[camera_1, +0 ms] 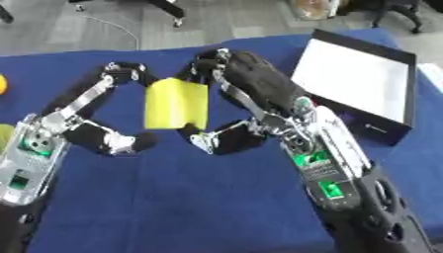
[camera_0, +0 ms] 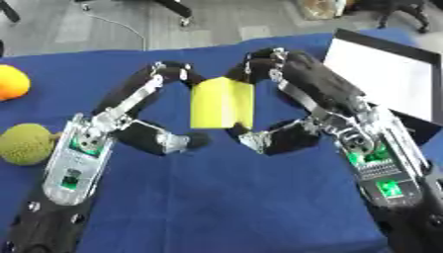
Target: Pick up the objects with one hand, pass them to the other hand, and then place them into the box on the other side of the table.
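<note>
Two hands meet on a yellow block above the blue cloth.
The right hand (camera_0: pixel 333 116) pinches the block (camera_0: pixel 222 103) between fingers and thumb at mid-table; the box (camera_1: pixel 359 79) lies far right, fruits (camera_0: pixel 26 143) at left.

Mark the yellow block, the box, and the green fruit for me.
yellow block (camera_0: pixel 221 103), left eye view, middle of its front face.
box (camera_1: pixel 356 76), right eye view, white inner floor.
green fruit (camera_0: pixel 26 143), left eye view, centre of its bumpy surface.
</note>
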Tool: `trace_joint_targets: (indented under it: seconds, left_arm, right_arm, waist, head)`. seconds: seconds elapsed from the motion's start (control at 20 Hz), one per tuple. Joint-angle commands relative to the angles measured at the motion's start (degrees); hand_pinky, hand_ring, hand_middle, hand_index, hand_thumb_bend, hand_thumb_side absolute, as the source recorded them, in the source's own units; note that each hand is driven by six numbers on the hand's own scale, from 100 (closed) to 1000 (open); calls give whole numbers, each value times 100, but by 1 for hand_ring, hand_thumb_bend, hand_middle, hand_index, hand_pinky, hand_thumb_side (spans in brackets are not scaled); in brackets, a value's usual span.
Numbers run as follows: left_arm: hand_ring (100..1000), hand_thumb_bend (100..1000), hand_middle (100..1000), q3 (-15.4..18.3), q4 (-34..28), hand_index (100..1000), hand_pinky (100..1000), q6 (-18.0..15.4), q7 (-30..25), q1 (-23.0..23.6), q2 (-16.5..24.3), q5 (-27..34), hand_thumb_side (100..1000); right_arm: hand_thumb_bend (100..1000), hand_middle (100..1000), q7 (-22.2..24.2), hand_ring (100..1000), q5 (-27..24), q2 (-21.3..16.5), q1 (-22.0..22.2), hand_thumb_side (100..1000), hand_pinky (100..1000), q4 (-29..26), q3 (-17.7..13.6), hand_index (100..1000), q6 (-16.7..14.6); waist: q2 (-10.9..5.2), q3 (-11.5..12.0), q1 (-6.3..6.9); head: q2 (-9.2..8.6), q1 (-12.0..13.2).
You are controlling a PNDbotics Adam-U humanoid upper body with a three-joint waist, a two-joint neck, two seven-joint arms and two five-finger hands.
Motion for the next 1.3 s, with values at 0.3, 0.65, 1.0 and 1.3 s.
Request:
trace_joint_targets:
  seconds: [0.3, 0.65, 1.0, 1.3]
  left_arm:
    - [615, 571, 666, -125, -12, 714, 803, 2, 61, -68, -127, -19, 589]
    - [617, 563, 668, -117, 48, 716, 802, 83, 280, -79, -171, -72, 591]
    - [618, 549, 670, -93, 101, 717, 800, 189, 605, -103, -213, -194, 591]
    - [625, 558, 676, -68, 126, 720, 803, 254, 974, -129, -248, -272, 581]
  right_arm:
    - [100, 199, -58, 556, -62, -30, -122, 100, 584, -22, -132, 431, 57]
    - [100, 192, -56, 556, -145, -23, -120, 100, 580, -22, -128, 423, 57]
    - [100, 186, -33, 556, -271, -34, -132, 100, 577, -22, -116, 417, 54]
    - [100, 186, -37, 556, -342, -46, -140, 100, 575, -22, -111, 417, 59]
  waist:
    - [-55, -1, -41]
    - [-59, -10, -38]
    - [-65, -9, -36]
    - [-69, -3, -42]
  head:
    - [-14, -8]
    - [-14, -1]
    - [-14, 2]
    - [-14, 7]
